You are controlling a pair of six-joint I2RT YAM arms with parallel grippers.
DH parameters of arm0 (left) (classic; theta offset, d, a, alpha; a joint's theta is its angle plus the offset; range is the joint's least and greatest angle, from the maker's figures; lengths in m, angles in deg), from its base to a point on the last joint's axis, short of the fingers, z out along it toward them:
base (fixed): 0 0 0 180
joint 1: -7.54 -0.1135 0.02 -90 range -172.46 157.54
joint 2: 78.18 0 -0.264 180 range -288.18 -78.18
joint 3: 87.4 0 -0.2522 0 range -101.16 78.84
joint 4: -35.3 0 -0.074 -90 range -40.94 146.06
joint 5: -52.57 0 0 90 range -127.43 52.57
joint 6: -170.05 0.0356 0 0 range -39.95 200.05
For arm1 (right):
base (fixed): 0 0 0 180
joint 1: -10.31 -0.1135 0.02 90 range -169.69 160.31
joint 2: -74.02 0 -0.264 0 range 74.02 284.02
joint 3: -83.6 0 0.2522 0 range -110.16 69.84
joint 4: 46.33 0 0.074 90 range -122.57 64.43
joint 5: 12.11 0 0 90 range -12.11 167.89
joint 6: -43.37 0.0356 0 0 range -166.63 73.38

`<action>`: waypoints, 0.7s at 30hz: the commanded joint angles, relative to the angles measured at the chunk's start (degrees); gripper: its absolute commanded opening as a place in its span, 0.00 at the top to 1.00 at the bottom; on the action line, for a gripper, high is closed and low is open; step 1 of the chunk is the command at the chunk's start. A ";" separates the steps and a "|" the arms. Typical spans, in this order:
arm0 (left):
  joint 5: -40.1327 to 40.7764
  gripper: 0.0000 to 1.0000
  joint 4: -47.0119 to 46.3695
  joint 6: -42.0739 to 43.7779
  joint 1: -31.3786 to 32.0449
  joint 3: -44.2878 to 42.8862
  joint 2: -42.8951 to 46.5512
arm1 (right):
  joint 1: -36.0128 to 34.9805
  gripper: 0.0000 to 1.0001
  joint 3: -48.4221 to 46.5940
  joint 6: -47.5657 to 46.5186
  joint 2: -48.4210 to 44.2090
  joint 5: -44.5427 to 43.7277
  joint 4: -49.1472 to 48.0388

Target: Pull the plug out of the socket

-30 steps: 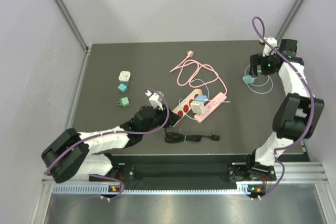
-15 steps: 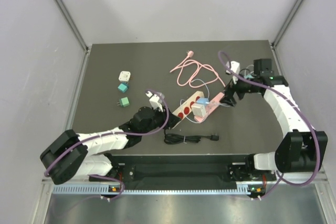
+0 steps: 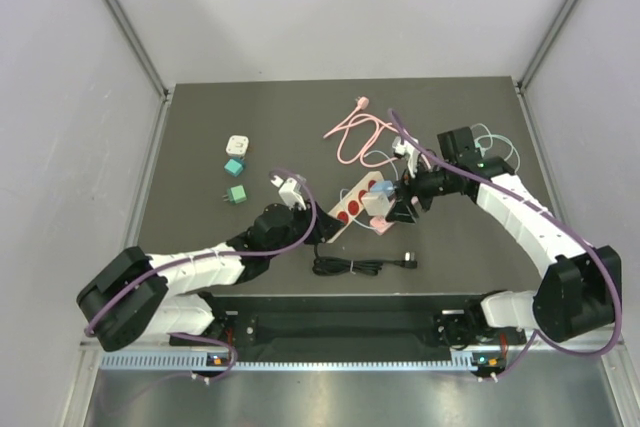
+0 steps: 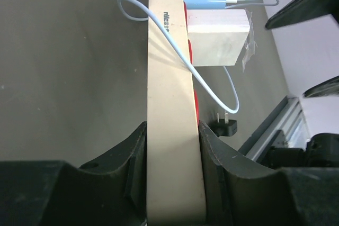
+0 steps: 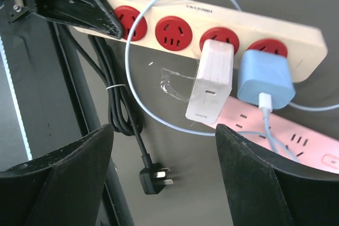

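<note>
White plug [image 5: 209, 86], seated in the third red socket of the beige power strip [image 5: 212, 11], lies framed between the fingers of the right gripper [image 5: 161, 146]. The jaws stand wide apart and hold nothing, touching neither plug nor strip. In the end socket just beside it to the far right sits a blue plug [image 5: 265, 80], and a pale blue cable [image 5: 131, 51] loops across the strip's face. At the strip's near-left end the left gripper [image 4: 172, 152] is clamped hard across the beige casing, bracing it above the table [image 3: 200, 127]. A second earlier the right arm stood at the table's far right edge, well apart from the strip. It has since swung in to the middle and now hangs over the two plugs, while the left arm has kept its hold. That suggests the bracing is done and the approach nearly so. What appears to remain is to come down, close on the plug body and draw it squarely out of its socket. Both plugs are fully home for now. A pink strip [image 5: 296, 138] lies just beside them, a coiled black cable [image 3: 350, 265] near, a pink cable [image 3: 365, 137] farther back, and small adapters [image 3: 237, 145] well apart on the left.
</note>
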 commanded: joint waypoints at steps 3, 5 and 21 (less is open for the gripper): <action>0.10 1.00 -14.15 -8.01 -0.11 -1.14 0.43 | -2.85 0.23 0.65 10.77 -0.30 -6.40 -7.73; 0.01 1.00 -14.85 -9.15 -0.02 -1.14 0.34 | -3.11 0.23 0.47 12.00 0.75 -7.18 -8.95; 0.01 1.00 -17.31 -13.37 -0.11 -1.32 -0.19 | -7.33 0.30 -2.08 16.67 7.61 -12.11 -11.42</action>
